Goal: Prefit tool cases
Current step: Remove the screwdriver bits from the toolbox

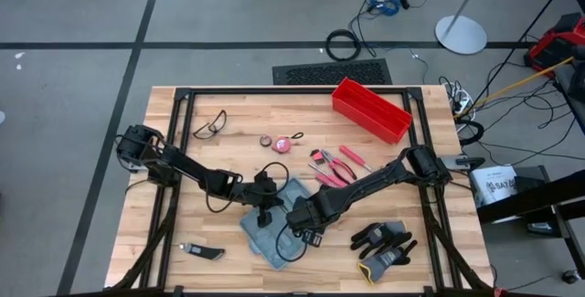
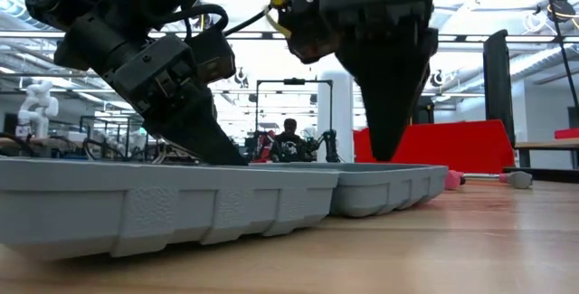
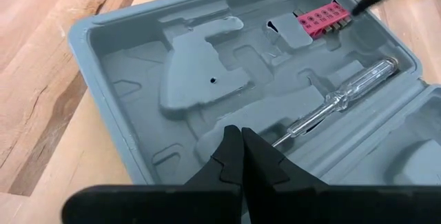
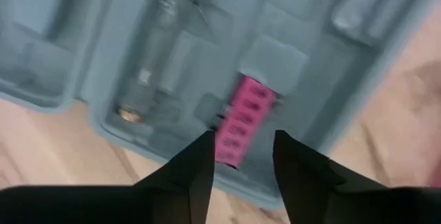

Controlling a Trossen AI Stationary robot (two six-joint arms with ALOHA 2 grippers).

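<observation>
High view: you have the tool case [image 1: 277, 226] lying open near the front middle of the wooden table [image 1: 183, 224]. Both arms meet over it, the left gripper [image 1: 266, 213] from the left, the right gripper [image 1: 299, 220] from the right. Also on the table: red bin [image 1: 370, 110] at the back right, safety glasses [image 1: 211, 124] at the back left, tape measure [image 1: 280, 142], red-handled pliers [image 1: 331, 167], black gloves [image 1: 384, 243] at the front right, utility knife [image 1: 202, 252] at the front left.

Low view: your two grippers point down into the grey case, whose two halves lie flat on the table. The red bin stands behind. A person [image 2: 289, 138] sits far back in the room.

Left wrist view: your left gripper [image 3: 241, 141] has its fingers pressed together, holding nothing, tips resting on the moulded inside of the case. A clear-handled screwdriver [image 3: 344, 93] lies in a slot just beside them. A pink bit holder [image 3: 320, 21] sits in a slot farther off.

Right wrist view: your right gripper [image 4: 241, 148] has its fingers parted, nothing between them, directly above the pink bit holder seated in the case.
</observation>
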